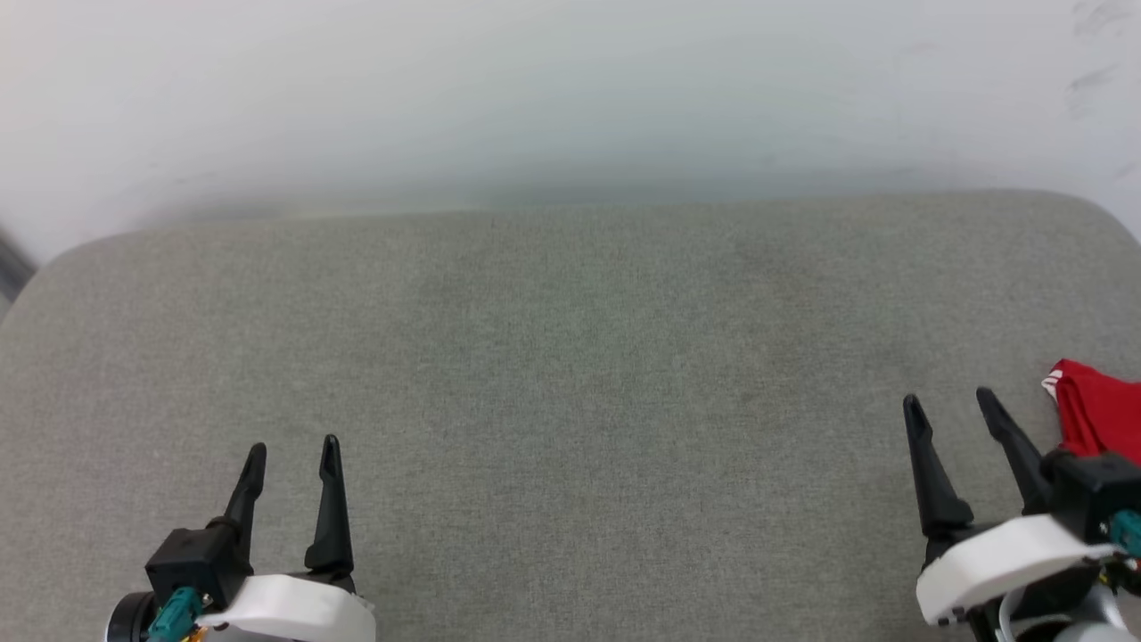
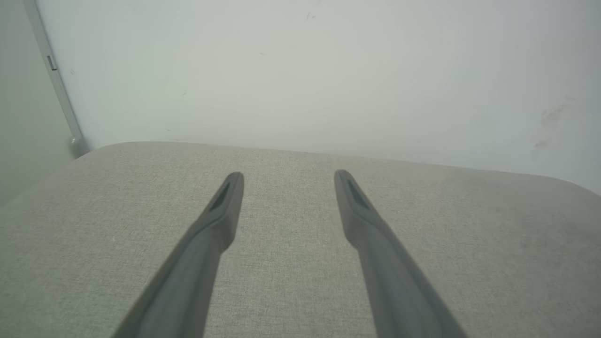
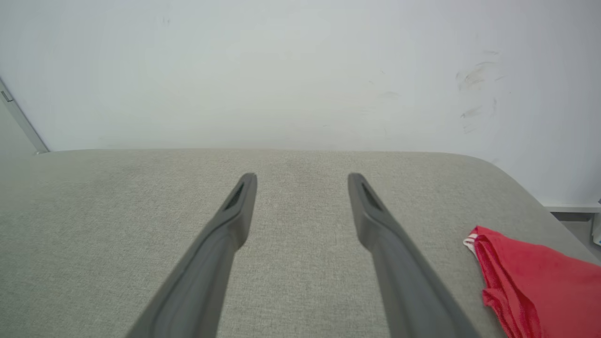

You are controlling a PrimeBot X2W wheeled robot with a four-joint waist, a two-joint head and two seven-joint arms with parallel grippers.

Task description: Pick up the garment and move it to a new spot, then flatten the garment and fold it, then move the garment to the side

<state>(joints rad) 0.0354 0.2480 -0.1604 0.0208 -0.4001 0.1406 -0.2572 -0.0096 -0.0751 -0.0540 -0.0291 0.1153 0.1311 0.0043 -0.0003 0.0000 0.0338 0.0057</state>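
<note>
The garment (image 1: 1098, 412) is a bunched red cloth with a bit of white trim, lying at the right edge of the grey cushioned surface (image 1: 570, 357); the picture's border cuts off most of it. The right wrist view has the garment (image 3: 540, 281) at the lower right, beside the right finger and apart from it. My right gripper (image 1: 950, 401) stands open just left of the garment, nothing between its fingers. My left gripper (image 1: 293, 448) is open and bare at the lower left, far from the garment. Both hover over bare fabric, as with the left gripper (image 2: 288, 174) and the right gripper (image 3: 303, 177) in their wrist views.
A pale wall (image 1: 570, 89) rises right behind the cushion's far edge. A metal strip (image 2: 56, 84) runs down the wall at the far left corner. The cushion's right side rounds off and drops to a lower ledge (image 3: 573, 211).
</note>
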